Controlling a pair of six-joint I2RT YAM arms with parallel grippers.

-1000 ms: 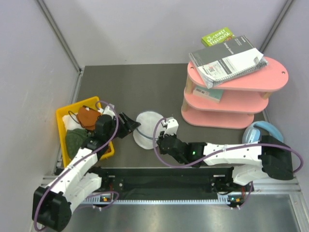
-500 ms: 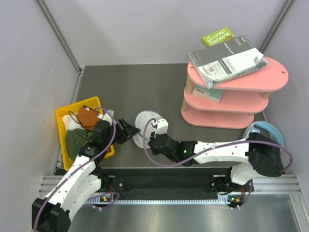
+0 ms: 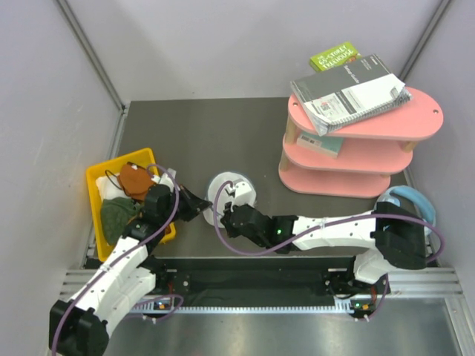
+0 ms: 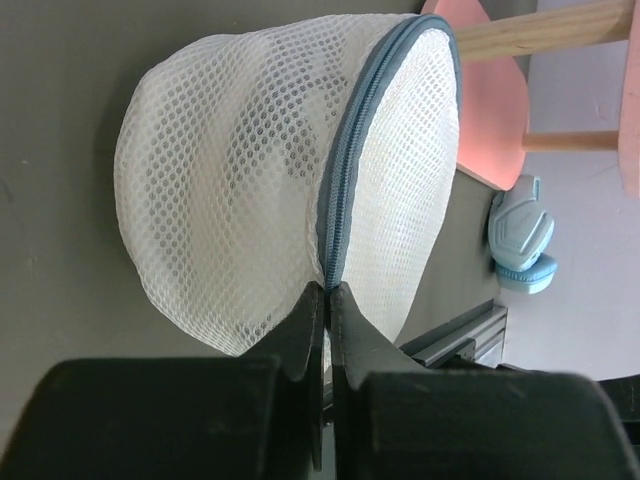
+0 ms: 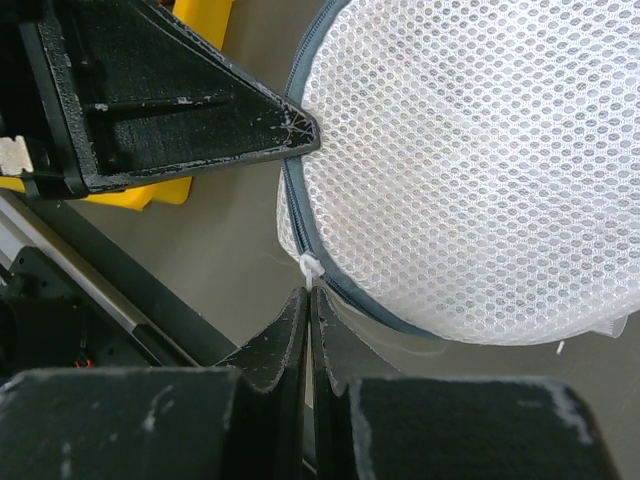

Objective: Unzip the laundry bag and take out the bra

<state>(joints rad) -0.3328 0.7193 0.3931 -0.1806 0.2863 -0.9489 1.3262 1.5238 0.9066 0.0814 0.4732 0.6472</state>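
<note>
1. At the left edge of the surface, a yellow bin holds a rust-orange cloth and a dark green cloth. Neither arm is dealing with it.
2. The left hand is clenched on the left rim of the laundry bag, pinching right at the grey-blue zipper. This looks like an anchoring hold, so the soft pouch does not slide when the zip is pulled.
3. The laundry bag sits near the front of the surface between the two hands, zipped shut along every stretch in view. The bra cannot be seen. Only a faint darker patch shows through the mesh, so it is presumably inside.
4. The right hand is clenched at the bag's near rim, just beside the left hand's tips. The small white zipper pull appears nipped at its fingertips, ready to be dragged round the rim.
5. The top view shows both arms converging, but the right arm's wrist hides the seam. Only the right wrist view shows the pull. Only the left wrist view shows the zipper climbing over the dome, with the pink shelf and pale blue headphones beyond, to the right.
</note>
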